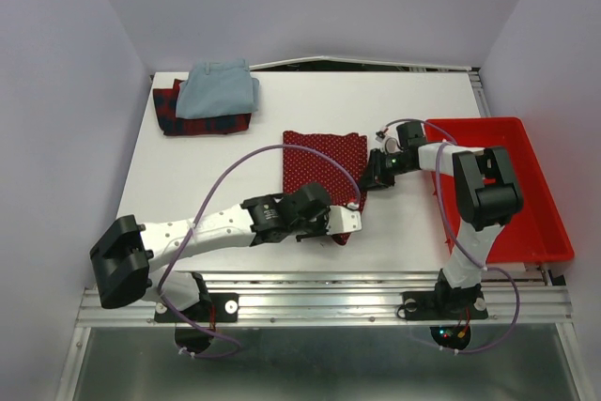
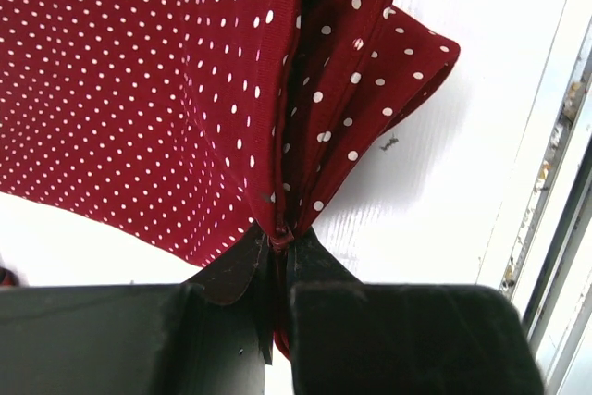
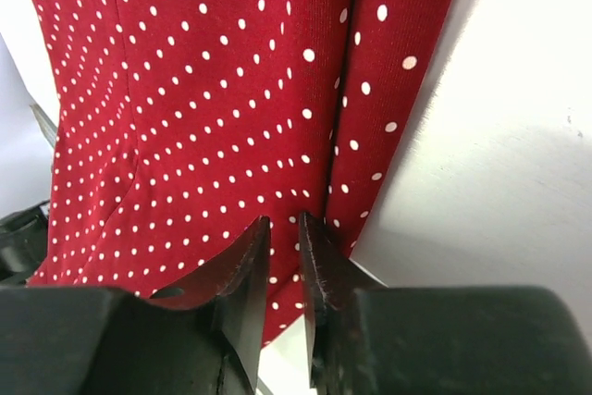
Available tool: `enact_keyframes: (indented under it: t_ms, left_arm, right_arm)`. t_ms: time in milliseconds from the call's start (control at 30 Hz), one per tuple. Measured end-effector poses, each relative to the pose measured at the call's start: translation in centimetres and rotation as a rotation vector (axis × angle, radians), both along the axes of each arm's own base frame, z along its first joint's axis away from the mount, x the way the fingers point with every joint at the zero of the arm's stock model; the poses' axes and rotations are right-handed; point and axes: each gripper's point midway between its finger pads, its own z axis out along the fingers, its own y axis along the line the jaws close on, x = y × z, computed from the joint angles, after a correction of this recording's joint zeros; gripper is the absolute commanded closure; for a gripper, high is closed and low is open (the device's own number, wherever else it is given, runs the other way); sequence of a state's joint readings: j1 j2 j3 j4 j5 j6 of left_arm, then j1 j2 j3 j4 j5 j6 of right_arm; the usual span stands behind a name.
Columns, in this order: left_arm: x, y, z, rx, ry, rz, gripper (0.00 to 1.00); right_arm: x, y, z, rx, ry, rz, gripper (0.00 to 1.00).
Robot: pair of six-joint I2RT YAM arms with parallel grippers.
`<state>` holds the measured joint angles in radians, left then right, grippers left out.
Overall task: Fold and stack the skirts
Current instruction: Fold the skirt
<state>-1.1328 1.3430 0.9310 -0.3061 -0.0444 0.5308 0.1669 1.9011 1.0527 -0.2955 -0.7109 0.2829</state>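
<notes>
The top view alone gives the layout. The dark red dotted skirt [image 1: 319, 166] lies mid-worktop [image 1: 216, 185], its long axis running from the far side toward the arms, with a straight edge at the far end. The left hand [image 1: 349, 228] is at its near right corner and the right hand [image 1: 374, 178] at its right edge, further back. At the far left corner, the pale blue skirt [image 1: 218, 89] sits folded on top of the plaid skirt [image 1: 202, 124]. The red tray [image 1: 554, 232] lies on the right, apart from all three.

The wrist views add what the overhead picture cannot resolve. The left wrist view shows the left hand clamped tight on a folded edge of the dotted cloth. The layers are pinched together between its fingers [image 2: 231, 270], and a loose flap bulges out to the right above the white surface.

The right wrist view shows the right hand's fingers [image 3: 250, 252] almost together with a thin gap between them. They sit over the skirt's doubled side edge, and dotted cloth shows through the gap. I cannot tell whether any cloth is actually nipped there.
</notes>
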Motion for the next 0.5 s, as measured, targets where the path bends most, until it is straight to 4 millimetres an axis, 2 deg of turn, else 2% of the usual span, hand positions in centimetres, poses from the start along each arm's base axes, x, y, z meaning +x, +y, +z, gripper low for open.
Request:
enact_keyframes:
  t_ms: [233,433,500]
  left_arm:
    - [-0.5,0.5,-0.3,0.028,0.025,-0.012,1.00]
    - [0.3,-0.2,2.2,-0.003,0.010,-0.011,1.00]
    - [1.2,-0.6,3.3,-0.026,0.008,-0.002,1.00]
  right_arm:
    - [-0.7,-0.1,-0.3,-0.017,-0.009,0.047,0.81]
    - [-1.5,0.1,-0.4,-0.023,-0.016,0.096,0.82]
    - [-1.8,0.2,-0.5,-0.020,-0.015,0.107,0.83]
